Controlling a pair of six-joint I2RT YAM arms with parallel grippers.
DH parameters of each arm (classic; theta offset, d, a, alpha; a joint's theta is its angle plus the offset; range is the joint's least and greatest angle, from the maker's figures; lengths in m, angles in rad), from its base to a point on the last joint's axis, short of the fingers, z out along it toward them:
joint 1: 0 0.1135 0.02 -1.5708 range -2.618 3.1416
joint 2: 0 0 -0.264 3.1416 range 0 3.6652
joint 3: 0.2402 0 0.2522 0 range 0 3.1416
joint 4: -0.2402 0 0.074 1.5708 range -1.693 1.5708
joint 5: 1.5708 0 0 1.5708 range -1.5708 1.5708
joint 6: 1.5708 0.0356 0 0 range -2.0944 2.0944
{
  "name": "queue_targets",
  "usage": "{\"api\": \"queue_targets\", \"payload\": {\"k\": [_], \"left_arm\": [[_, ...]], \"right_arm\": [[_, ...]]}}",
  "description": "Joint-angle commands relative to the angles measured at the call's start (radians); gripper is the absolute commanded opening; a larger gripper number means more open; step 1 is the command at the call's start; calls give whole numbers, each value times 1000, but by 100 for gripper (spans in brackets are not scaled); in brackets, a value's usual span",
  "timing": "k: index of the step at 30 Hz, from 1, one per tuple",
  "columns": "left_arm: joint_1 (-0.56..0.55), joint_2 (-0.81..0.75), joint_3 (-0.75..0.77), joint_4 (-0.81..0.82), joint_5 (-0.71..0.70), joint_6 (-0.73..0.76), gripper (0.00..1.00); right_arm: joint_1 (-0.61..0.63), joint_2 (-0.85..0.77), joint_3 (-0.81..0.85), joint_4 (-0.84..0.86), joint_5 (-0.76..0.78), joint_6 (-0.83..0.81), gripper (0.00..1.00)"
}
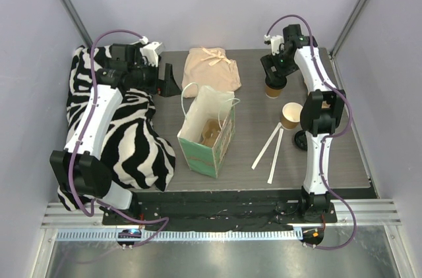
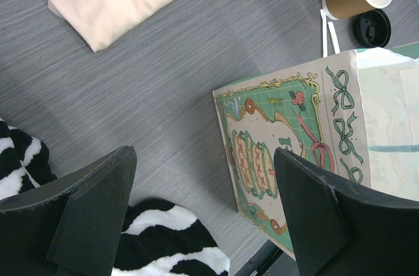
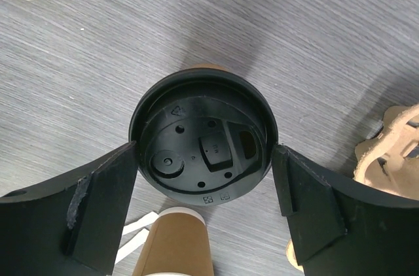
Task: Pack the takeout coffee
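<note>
— Spacing first: how do the fingers stand on the right side?

— Apart, with nothing held. In the right wrist view the right gripper (image 3: 204, 158) has one finger (image 3: 98, 204) on each side of a round black lid. I cannot tell whether either pad touches its rim.

— Where does the takeout coffee lie from it?

— Straight below. The takeout coffee (image 3: 203, 135) stands upright at the far right of the table (image 1: 250, 103). Its long axis is vertical and points up between the fingers. So I'd judge the coming move to be a short drop and a squeeze, with no reach sideways.

— Could the other arm take it?

— Hardly. The left gripper (image 2: 204, 158) is also spread and empty, and it is well apart from the cup, on the far side of the paper bag (image 1: 217, 153).

— How does the cup look?

— It has a kraft-brown wall, mostly hidden under the lid. The lid seems to sit level and has a sip hole and a moulded recess.

— Any risk?

— The bare cup (image 1: 291, 115) with the pale inside stands near, on the side toward the arm bases. Closing should catch only the lidded one.
</note>
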Motion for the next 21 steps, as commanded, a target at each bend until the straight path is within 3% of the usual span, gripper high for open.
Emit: {"api": "queue_targets", "payload": {"k": [1,9,17,21], "left_arm": [[8,-4,39,9,4,3,91],[7,-3,36,16,5,-3,90],[8,-6,59,5,14,-40,91],[14,-38,82,-10,50,-100,93]], "right_arm": [[7,-18,3,26,7,-26,88],[7,-23,0,16,10,-36,78],[15,-32,-40,17,10,-37,77],[15,-53,-29,16,12,-36,62]]}}
